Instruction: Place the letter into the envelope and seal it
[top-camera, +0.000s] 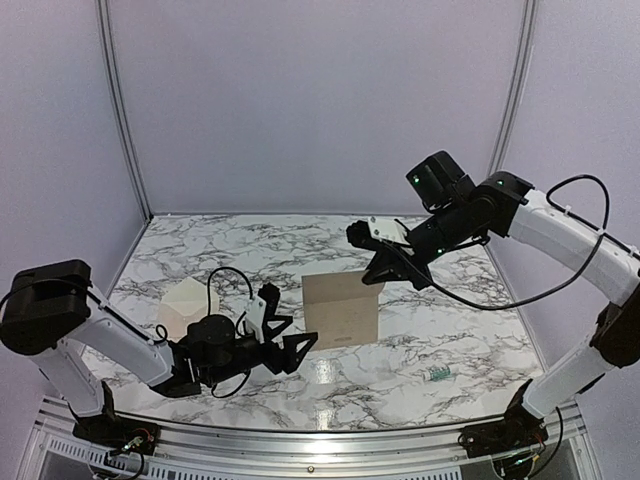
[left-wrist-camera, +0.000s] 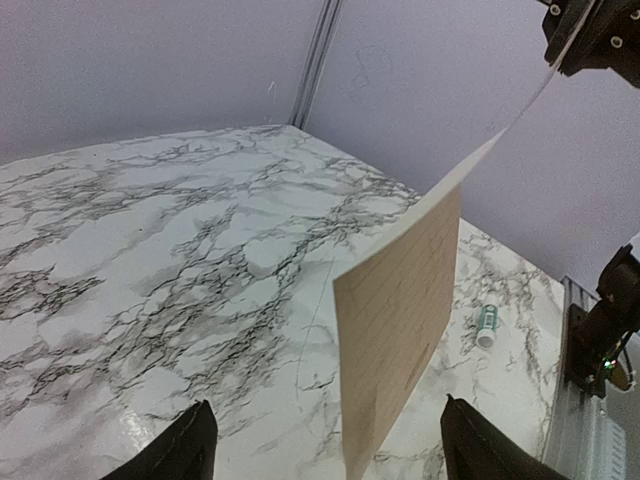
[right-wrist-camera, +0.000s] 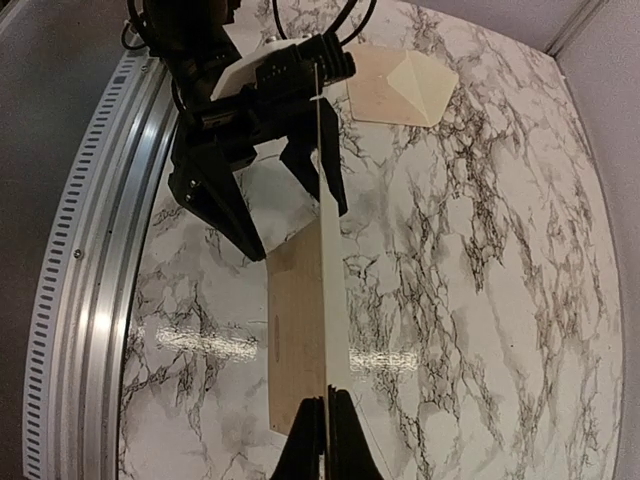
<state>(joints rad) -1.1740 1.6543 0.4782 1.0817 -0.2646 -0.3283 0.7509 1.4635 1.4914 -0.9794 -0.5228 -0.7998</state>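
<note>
The letter (top-camera: 340, 310) is a tan creased sheet hanging on edge over the middle of the table. My right gripper (top-camera: 380, 272) is shut on its upper edge, and in the right wrist view the letter (right-wrist-camera: 298, 330) runs straight out from the shut right gripper (right-wrist-camera: 326, 402). My left gripper (top-camera: 292, 345) stands open at the sheet's lower left. In the left wrist view the letter's (left-wrist-camera: 400, 300) lower corner hangs between the wide-apart fingers (left-wrist-camera: 190, 445), touching neither. The cream envelope (top-camera: 185, 308) lies flat at the left behind the left arm, its flap open (right-wrist-camera: 400, 85).
A small green-and-white glue stick (top-camera: 438, 375) lies on the marble table near the front right, also seen in the left wrist view (left-wrist-camera: 487, 325). A metal rail (top-camera: 320, 445) runs along the near edge. Pale walls close in the table's sides and back.
</note>
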